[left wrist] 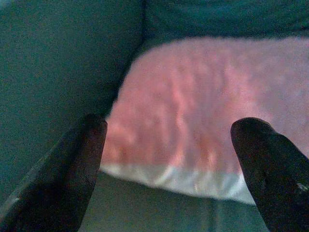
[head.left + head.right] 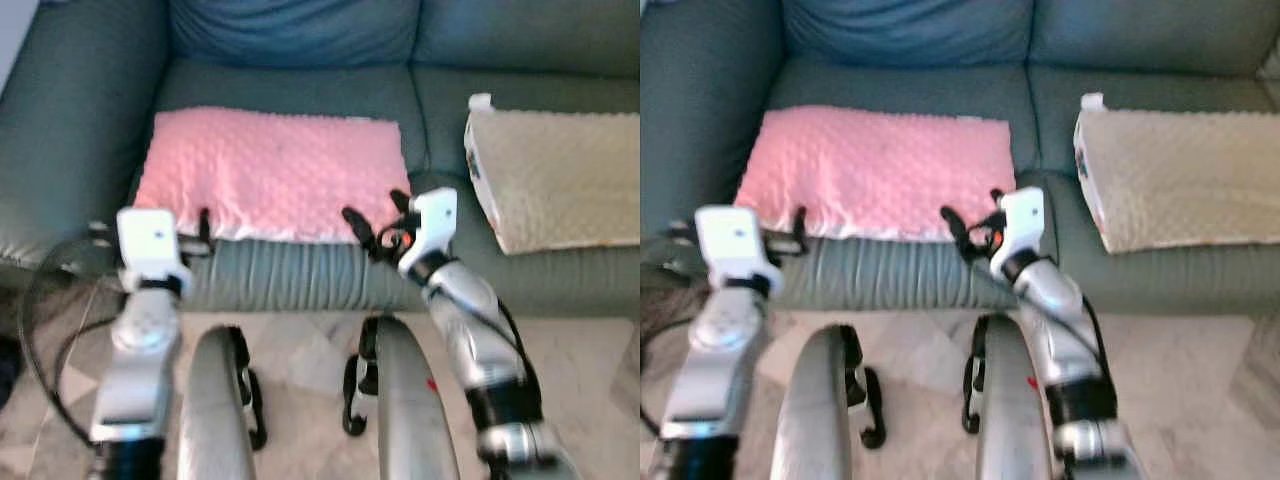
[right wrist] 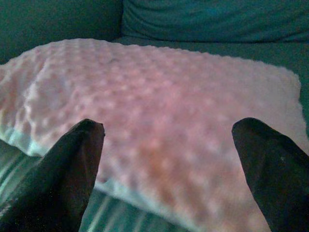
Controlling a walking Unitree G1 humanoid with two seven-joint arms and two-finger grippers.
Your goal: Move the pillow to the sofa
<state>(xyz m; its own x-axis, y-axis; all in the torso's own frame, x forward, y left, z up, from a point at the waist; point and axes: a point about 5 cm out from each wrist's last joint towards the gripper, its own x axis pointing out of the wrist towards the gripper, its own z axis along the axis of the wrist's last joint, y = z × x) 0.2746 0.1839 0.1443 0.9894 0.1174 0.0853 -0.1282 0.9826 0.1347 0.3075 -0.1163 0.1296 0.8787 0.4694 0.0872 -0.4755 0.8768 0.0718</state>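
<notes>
Left eye view: pink pillow (image 2: pixel 272 172) lies flat on the sofa (image 2: pixel 300 70) seat, left gripper (image 2: pixel 196 235) and right gripper (image 2: pixel 378 222) both spread wide at its front corners, holding nothing — looks like placement done.

You see the pink pillow (image 2: pixel 272 172), dimpled and soft with a white lower edge, lying flat on the left seat cushion of the teal sofa (image 2: pixel 300 45). Its front edge sits near the seat's front, its left end close to the armrest.
</notes>
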